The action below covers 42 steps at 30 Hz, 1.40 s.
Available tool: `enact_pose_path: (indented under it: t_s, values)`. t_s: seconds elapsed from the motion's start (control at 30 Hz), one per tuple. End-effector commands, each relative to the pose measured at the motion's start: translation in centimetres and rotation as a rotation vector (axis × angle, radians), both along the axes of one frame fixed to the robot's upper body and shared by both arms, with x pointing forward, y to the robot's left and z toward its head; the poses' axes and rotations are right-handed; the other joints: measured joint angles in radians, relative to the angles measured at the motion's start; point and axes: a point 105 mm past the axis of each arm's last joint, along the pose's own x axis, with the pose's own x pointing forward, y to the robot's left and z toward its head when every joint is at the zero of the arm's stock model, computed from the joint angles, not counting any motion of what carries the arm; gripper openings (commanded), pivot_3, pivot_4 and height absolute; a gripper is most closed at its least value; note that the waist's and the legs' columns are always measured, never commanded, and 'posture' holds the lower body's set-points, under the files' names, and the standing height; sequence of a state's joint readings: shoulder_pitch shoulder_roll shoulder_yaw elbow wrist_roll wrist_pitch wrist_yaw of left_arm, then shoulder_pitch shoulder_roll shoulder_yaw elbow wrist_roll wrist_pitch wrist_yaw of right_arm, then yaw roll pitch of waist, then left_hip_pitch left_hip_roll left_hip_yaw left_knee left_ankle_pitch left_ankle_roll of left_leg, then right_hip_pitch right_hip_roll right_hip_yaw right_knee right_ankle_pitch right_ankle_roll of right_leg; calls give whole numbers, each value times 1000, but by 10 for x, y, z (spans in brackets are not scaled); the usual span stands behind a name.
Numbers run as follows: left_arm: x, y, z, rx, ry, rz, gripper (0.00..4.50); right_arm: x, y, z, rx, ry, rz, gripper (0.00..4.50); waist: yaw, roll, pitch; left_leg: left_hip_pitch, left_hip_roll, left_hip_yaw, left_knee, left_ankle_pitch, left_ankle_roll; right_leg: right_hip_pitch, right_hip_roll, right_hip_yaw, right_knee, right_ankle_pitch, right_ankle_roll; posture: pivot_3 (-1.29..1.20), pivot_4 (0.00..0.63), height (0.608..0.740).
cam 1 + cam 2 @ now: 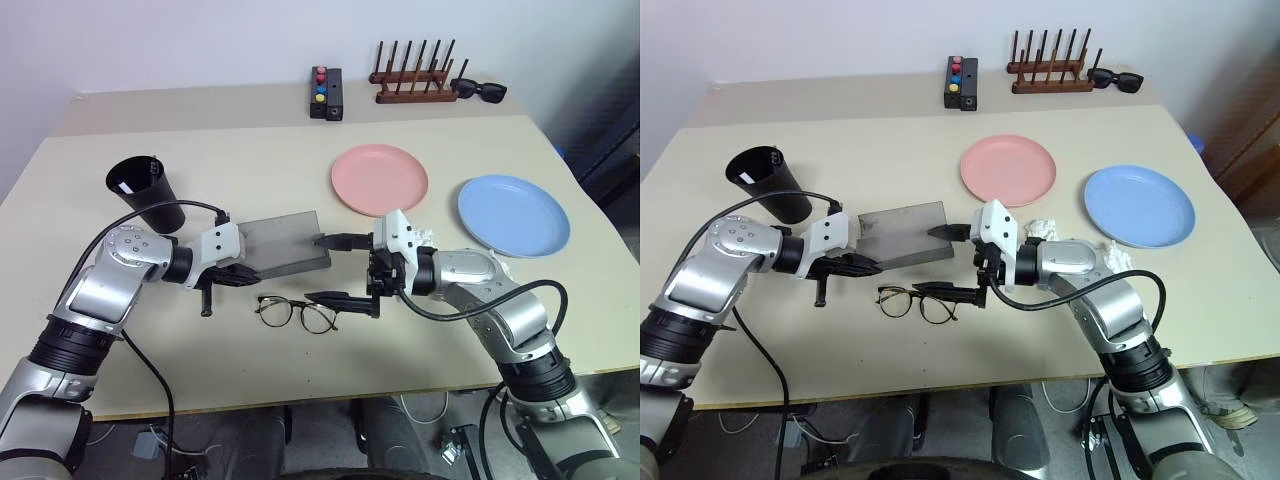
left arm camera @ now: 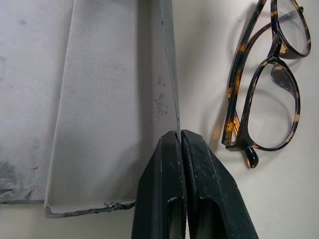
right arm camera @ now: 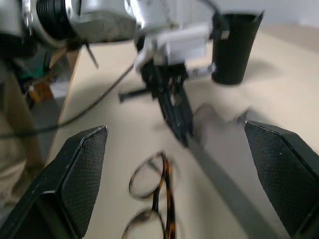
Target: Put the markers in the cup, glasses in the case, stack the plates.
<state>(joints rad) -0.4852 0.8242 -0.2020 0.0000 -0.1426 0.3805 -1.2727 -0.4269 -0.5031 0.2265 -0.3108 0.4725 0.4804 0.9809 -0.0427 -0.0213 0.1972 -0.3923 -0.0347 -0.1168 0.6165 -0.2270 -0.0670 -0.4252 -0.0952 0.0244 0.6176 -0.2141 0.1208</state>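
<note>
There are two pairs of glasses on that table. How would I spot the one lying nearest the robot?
Start at the beige table and find the flat grey case in its middle, between the two arms. Just in front of the case, toward the robot, lie the eyeglasses. They have thin dark tortoiseshell rims and clear round lenses, unlike the chunky black sunglasses by the wooden rack at the far edge.

Right wrist view blurred, glasses [image 3: 152, 199] cut off at edge, case [image 2: 75, 99] cropped in left wrist view
</note>
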Motion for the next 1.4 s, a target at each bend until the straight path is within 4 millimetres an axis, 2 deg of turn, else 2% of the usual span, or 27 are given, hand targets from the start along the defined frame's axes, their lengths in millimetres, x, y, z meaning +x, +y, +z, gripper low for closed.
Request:
enact_pose_path:
  t_s: [0.03, 0.13, 0.17, 0.23, 0.37, 0.5, 0.57, 0.63, 0.73, 0.77, 0.8, 0.93, 1.07, 1.4]
  values:
    - [2, -1, 8, -5, -36, -10, 19, -2, -1, 5, -19, -50, 8, 4500, 0, 0, 0, 0, 0, 0, 0, 0, 0, 0, 0, 0, 0, 0, 0, 0, 150, 739]
    - [2, 1, 8, -10, -28, -10, 19, 0, -3, 4, -29, -55, 0, 4500, 0, 0, 0, 0, 0, 0, 0, 0, 0, 0, 0, 0, 0, 0, 0, 0, 150, 739]
    - [2, 1, 8, -11, -27, -8, 273, 0, -3, 4, -30, -57, -2, 4500, 0, 0, 0, 0, 0, 0, 0, 0, 0, 0, 0, 0, 0, 0, 0, 0, 150, 739]
    - [3, 3, 9, -15, -34, -2, 904, 1, -4, 4, -30, -59, -8, 4500, 0, 0, 0, 0, 0, 0, 0, 0, 0, 0, 0, 0, 0, 0, 0, 0, 150, 739]
    - [9, 5, 19, -56, -69, 21, 2877, 3, -8, 3, -35, -61, -27, 4500, 0, 0, 0, 0, 0, 0, 0, 0, 0, 0, 0, 0, 0, 0, 0, 0, 150, 739]
    - [12, 4, 41, -123, -117, 20, 2877, 4, -16, 2, -46, -58, -53, 4500, 2, 0, 0, 0, 0, 0, 0, 0, 0, 0, 0, 0, 0, 0, 0, 0, 150, 739]
    - [4, -5, 54, -172, -115, -41, 2877, 4, -22, 1, -58, -56, -74, 4500, 2, 0, 0, 0, 0, 0, 1, 0, 0, 0, 0, 0, 0, 0, 0, 0, 150, 739]
    - [-8, -13, 57, -170, -105, -115, 2877, 5, -28, 0, -70, -55, -92, 4500, 2, 0, 0, -1, 0, 0, 1, 0, 0, 0, 0, 0, 0, 0, 0, 0, 150, 739]
    - [-23, -29, 49, -120, -101, -213, 3748, 5, -37, -3, -97, -54, -121, 4500, 2, 0, 0, -1, 0, 0, 1, 0, 0, 0, 0, 0, 0, 0, 0, 0, 150, 739]
    - [-26, -34, 46, -105, -101, -242, 4242, 5, -41, -4, -114, -55, -132, 4500, 2, 0, 0, 0, 0, 0, 1, 0, 0, 0, 0, 0, 0, 0, 0, 0, 150, 739]
    - [-30, -39, 42, -92, -100, -268, 4431, 5, -44, -6, -133, -59, -140, 4500, 2, 0, 0, 0, 0, 0, 1, 0, 0, 0, 0, 0, 0, 0, 0, 0, 150, 739]
    - [-38, -56, 30, -73, -66, -343, 4431, 3, -62, -7, -176, -62, -190, 4500, 4, 0, 0, 0, 0, 0, 1, 0, 0, 0, 0, 0, 0, 0, 0, 0, 150, 739]
    - [-35, -57, 10, 18, -54, -392, 4431, 0, -79, -8, -210, -60, -248, 4500, 5, 0, 0, -1, 0, 1, 2, 0, 0, 1, 0, 0, 0, 0, 0, 0, 150, 739]
    - [-27, -63, -8, 36, -21, -444, 4431, -7, -82, -10, -202, -55, -299, 4500, 5, 0, 0, -1, 0, 1, 3, -1, 1, 1, 0, 0, 0, 0, 0, 0, 150, 739]
